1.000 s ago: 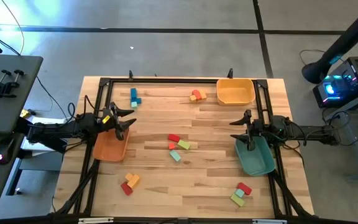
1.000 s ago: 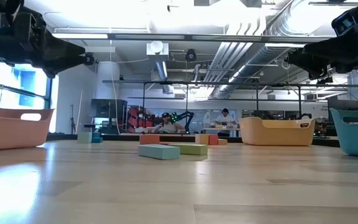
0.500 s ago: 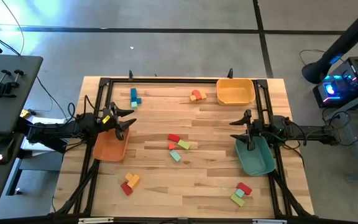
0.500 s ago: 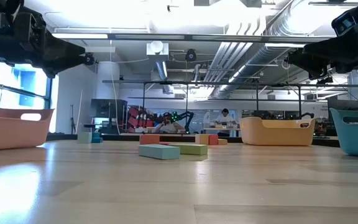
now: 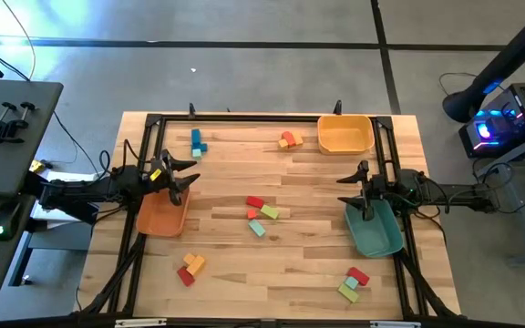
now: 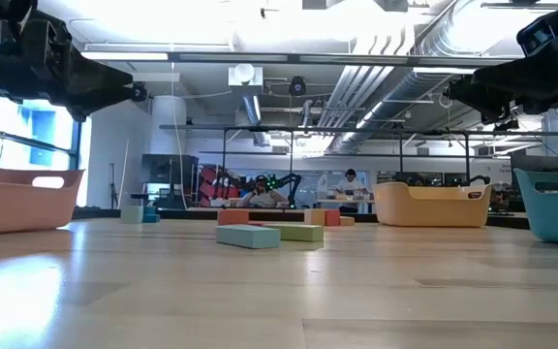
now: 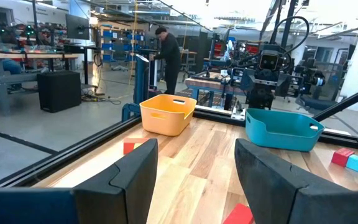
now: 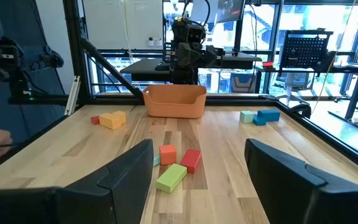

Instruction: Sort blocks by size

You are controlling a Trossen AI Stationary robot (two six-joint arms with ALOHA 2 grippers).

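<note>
Above the orange bin (image 5: 161, 216) hangs the left pincer (image 5: 182, 179), fingers apart; right pincer (image 5: 352, 201), also apart, over the teal bin (image 5: 375, 230); blocks (image 5: 261, 215) between them on the table (image 5: 299, 264).

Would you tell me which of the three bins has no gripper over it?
The yellow bin at the table's far edge. The left gripper hangs over the orange bin, the right gripper over the teal bin.

I work in a robotics lab: exposed ceiling ducts (image 6: 424, 58), equipment benches (image 7: 17, 59), a pegboard tool rack (image 8: 306, 51).
</note>
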